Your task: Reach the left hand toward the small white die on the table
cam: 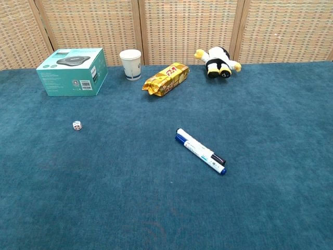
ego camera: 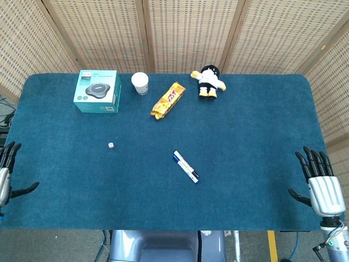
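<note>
The left hand point(ego camera: 6, 172), fingers spread and empty, waits at the table's edge; the die point(ego camera: 110, 146) lies ahead and inward, far nearer it than the right hand point(ego camera: 319, 183).

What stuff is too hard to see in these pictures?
- Left hand: cut off by the head view's left edge; absent from the chest view.
- Right hand: seen only from the back in the head view, palm hidden; absent from the chest view.
- Die: too small to count its dots.
- Teal box: label print too small to read.
</note>
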